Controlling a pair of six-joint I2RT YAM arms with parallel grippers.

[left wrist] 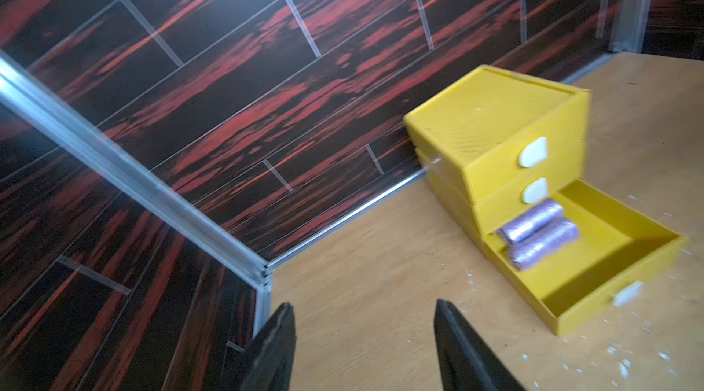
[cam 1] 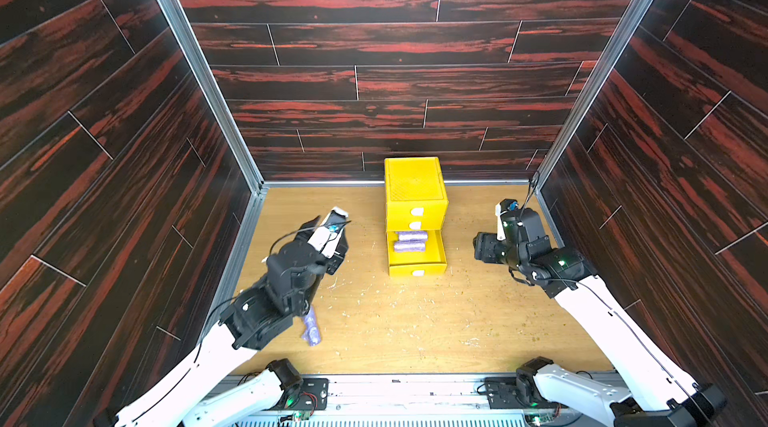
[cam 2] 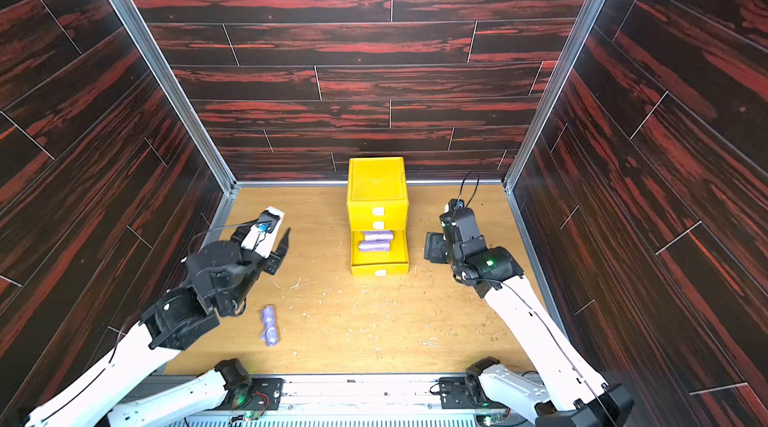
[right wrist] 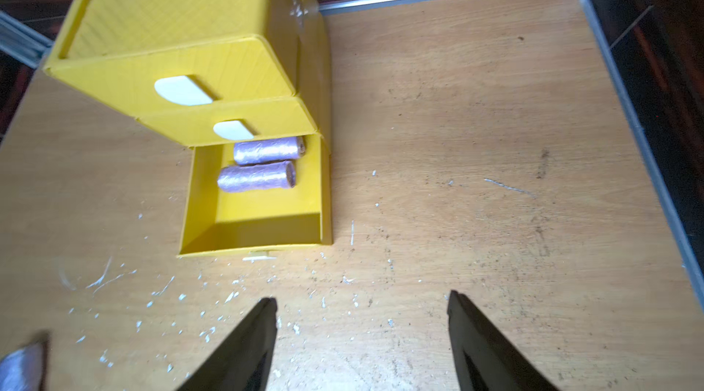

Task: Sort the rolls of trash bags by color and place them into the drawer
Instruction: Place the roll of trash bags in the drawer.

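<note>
Left gripper (left wrist: 362, 305): black jaws spread, empty, raised beside the cabinet.
Right gripper (right wrist: 362, 297): spread, empty, waiting on the cabinet's other side.
Loose roll (cam 2: 269, 325): crinkled lilac plastic cylinder on the wooden tabletop (cam 2: 374, 321) by the left arm, probably the next pick.
Cabinet (cam 1: 415, 192): bright yellow plastic, three stacked drawers.
Bottom drawer (cam 1: 417, 269): pulled out for loading. Two lilac rolls (cam 1: 409, 246) lie side by side at its back.
</note>
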